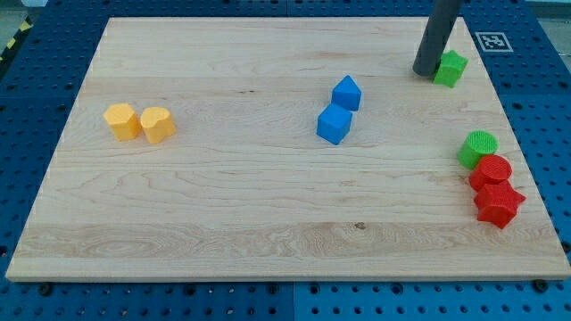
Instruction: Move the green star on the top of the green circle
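The green star [451, 68] lies near the view's top right corner of the wooden board. The green circle [478, 148] sits lower down at the right edge, well apart from the star. My tip [423, 72] stands on the board just left of the green star, touching or almost touching its left side. The dark rod rises from the tip out of the view's top.
A red circle [491, 171] and a red star [498, 204] sit right below the green circle, touching in a column. Two blue blocks [340, 109] lie mid-board. Two yellow-orange blocks [139, 122] lie at the left. The board's right edge [526, 134] is close to the green blocks.
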`<control>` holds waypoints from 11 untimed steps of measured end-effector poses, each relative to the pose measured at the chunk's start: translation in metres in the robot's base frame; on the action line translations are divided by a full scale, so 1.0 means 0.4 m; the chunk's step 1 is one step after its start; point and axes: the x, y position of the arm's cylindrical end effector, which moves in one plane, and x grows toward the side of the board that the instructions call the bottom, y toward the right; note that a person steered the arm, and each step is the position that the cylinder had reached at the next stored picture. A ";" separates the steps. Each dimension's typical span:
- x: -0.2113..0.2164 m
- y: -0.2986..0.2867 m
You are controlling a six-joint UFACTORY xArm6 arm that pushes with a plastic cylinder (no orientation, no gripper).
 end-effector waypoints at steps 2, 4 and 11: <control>-0.041 -0.019; -0.032 0.118; 0.120 0.059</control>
